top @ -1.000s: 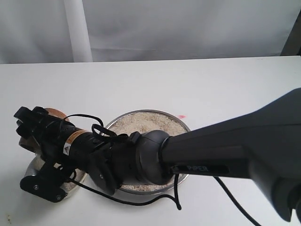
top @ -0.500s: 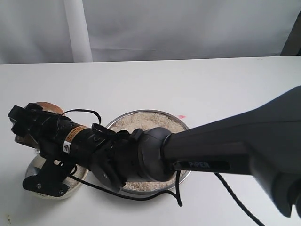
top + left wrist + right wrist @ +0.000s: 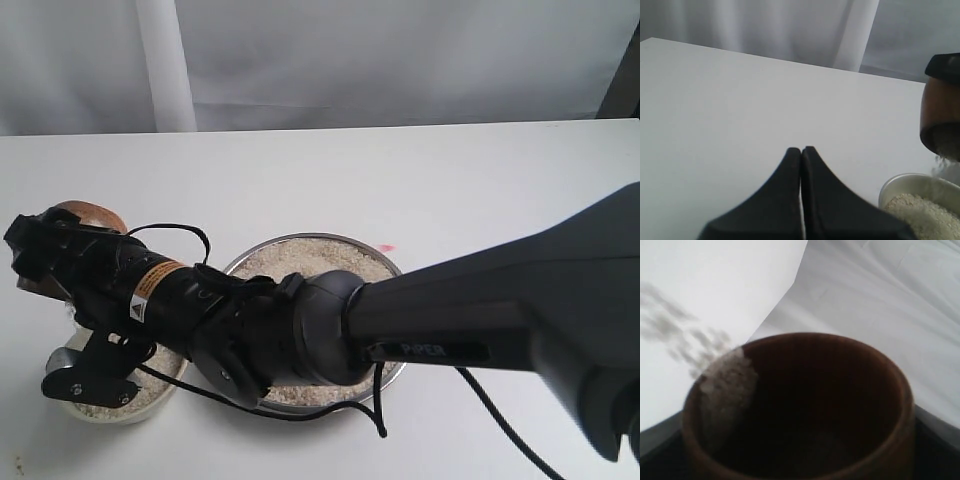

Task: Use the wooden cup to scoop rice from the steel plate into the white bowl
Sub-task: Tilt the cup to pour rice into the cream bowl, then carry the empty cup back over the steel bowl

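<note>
The wooden cup (image 3: pixel 88 214) is held tipped above the white bowl (image 3: pixel 150 398), with my right gripper (image 3: pixel 45 262) shut on it after reaching across from the right. In the right wrist view the cup (image 3: pixel 892 390) fills the frame, and rice (image 3: pixel 727 377) slides over its lip. The left wrist view shows the cup (image 3: pixel 939 112) above the bowl's rim (image 3: pixel 888 186), grains dropping between them. More rice (image 3: pixel 300 262) lies heaped in the steel plate (image 3: pixel 388 264). Over bare table, my left gripper (image 3: pixel 801 150) is shut on nothing.
The right arm's thick dark body (image 3: pixel 300 340) and its cable (image 3: pixel 375 420) lie across the front half of the steel plate and part of the bowl. A white curtain (image 3: pixel 400 60) hangs behind the table. A small pink mark (image 3: pixel 387 247) is beside the plate.
The right gripper has carried the wooden cup further left over the white bowl and tipped it more. The left gripper's motion is not shown.
</note>
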